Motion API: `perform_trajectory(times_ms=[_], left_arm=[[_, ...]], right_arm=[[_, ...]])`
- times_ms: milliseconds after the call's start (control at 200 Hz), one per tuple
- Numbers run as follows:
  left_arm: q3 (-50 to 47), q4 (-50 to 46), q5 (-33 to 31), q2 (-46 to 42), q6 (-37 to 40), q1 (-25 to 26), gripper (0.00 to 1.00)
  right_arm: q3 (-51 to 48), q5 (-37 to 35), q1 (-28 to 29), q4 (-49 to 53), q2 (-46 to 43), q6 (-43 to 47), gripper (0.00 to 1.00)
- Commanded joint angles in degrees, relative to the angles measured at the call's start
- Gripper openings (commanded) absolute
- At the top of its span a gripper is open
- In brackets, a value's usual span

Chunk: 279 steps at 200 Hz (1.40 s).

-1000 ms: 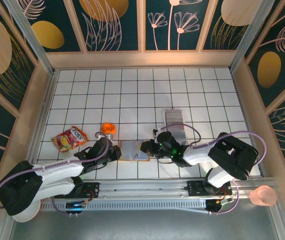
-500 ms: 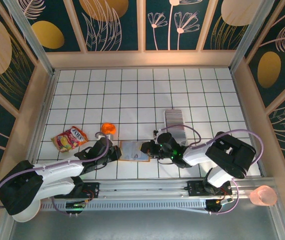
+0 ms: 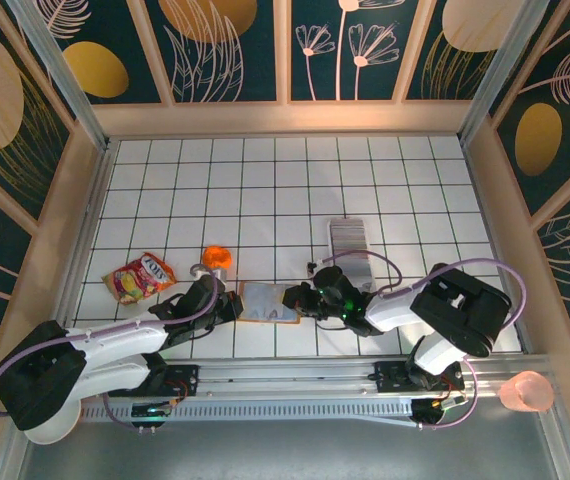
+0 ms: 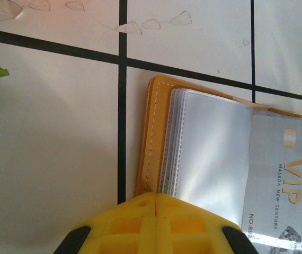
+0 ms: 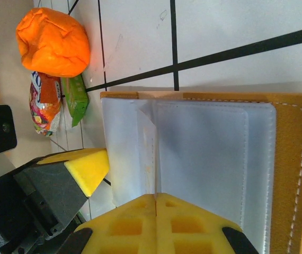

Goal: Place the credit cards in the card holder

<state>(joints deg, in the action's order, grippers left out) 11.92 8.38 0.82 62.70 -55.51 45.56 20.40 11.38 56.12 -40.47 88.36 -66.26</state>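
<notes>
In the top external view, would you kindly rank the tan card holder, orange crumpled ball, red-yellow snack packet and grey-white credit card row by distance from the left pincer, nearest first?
1. Tan leather card holder, beside the left pincer.
2. Orange crumpled ball, just beyond.
3. Red-yellow snack packet, farther left.
4. Grey-white credit card row, far right.

Robot test booth: white gridded tabletop [image 3: 265, 180], floral-patterned wall panels [image 3: 205, 50] in wooden frame, arms [image 3: 115, 345] bolted to metal rail [image 3: 295, 375].
</notes>
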Motion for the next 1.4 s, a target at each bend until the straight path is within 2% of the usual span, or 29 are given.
perform_trajectory(times_ms=[0,551,856,1391], left_arm=[[-0.59,-3.72,0.12,0.67,0.52,0.41,0.03],[-0.5,-3.37,0.24,1.02,0.56,0.42,0.02],[-0.43,-3.33,0.28,1.26,0.52,0.39,0.02],[0.27,-3.28,0.35,2.42,0.95,0.39,0.01]], right_arm=[[0.25,-2.35,0.43,3.17,-1.33,1.73,0.0],[0.0,-1.09,1.58,-5.11,2.85,-0.4,0.0],[-1.68,-1.89,2.06,-8.14,2.07,-0.25,0.0],[-2.89,-5.65,3.97,-6.75,2.41,0.42,0.0]])
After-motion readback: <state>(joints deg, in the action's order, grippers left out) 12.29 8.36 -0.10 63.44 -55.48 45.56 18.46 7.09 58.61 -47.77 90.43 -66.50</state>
